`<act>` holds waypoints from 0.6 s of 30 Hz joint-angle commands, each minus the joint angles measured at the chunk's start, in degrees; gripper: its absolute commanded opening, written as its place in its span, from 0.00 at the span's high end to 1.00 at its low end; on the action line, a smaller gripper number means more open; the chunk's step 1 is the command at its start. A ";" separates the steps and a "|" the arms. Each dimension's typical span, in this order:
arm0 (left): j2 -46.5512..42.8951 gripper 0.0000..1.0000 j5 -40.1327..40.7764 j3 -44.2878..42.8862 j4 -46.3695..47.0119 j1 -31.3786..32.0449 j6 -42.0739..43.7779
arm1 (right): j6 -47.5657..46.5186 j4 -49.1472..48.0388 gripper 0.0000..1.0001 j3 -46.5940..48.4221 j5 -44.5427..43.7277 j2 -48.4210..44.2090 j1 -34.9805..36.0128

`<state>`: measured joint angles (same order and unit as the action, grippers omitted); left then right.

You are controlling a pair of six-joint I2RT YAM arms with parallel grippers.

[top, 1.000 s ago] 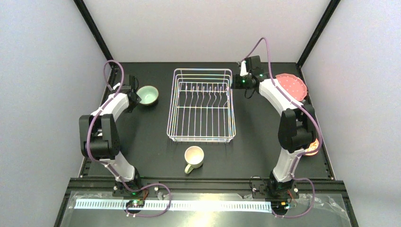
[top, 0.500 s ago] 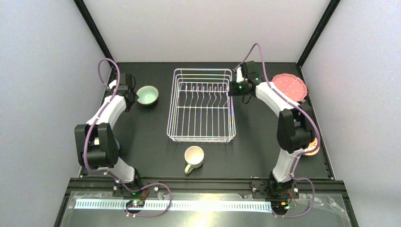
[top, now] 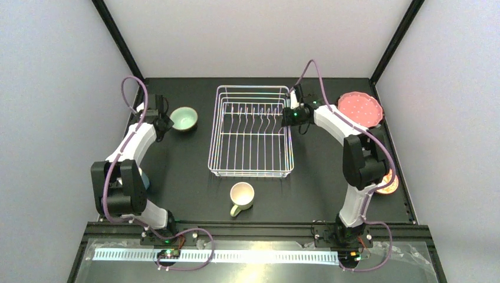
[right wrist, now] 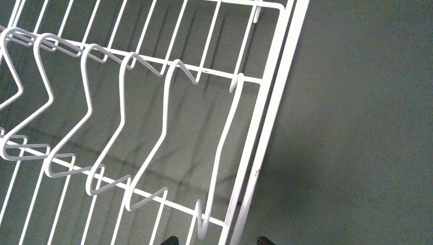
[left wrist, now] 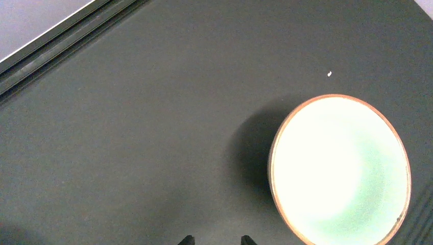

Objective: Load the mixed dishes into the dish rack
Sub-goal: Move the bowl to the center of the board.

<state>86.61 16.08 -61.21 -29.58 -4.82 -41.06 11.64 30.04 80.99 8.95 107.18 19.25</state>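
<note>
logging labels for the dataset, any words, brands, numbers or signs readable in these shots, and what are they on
No readable text in any view.
mug: plain, no print showing.
bowl: plain inside, no mark.
pink plate: only pale dots, no letters.
dish rack: bare white wire, no tag.
light strip at the near edge: fine marks, too small to read.

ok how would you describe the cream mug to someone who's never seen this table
Find the white wire dish rack in the middle of the black table. The cream mug sits alone in front of the rack's near edge. Unlike the pale-green bowl left of the rack and the pink plate at the far right, it has a handle.
</note>
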 commanded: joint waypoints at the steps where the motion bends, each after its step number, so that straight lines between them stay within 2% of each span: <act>1: 1.90 0.39 -2.92 -1.02 2.03 -0.31 0.85 | -0.48 0.76 0.13 -0.23 -1.00 1.40 0.55; 3: 2.91 0.28 -3.26 -1.50 2.53 -0.29 1.10 | -0.60 0.72 0.13 0.02 -0.95 1.44 0.57; 8: 4.76 0.17 -4.02 -2.25 4.11 -0.27 1.29 | -0.97 1.28 0.13 0.94 -1.30 2.31 0.62; 18: 8.51 0.06 -5.91 -5.01 6.63 -0.36 1.14 | -1.70 2.58 0.13 4.38 -1.28 4.71 0.62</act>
<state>93.47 11.49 -62.98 -24.97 -4.82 -40.25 10.79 31.09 82.96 8.91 110.72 19.55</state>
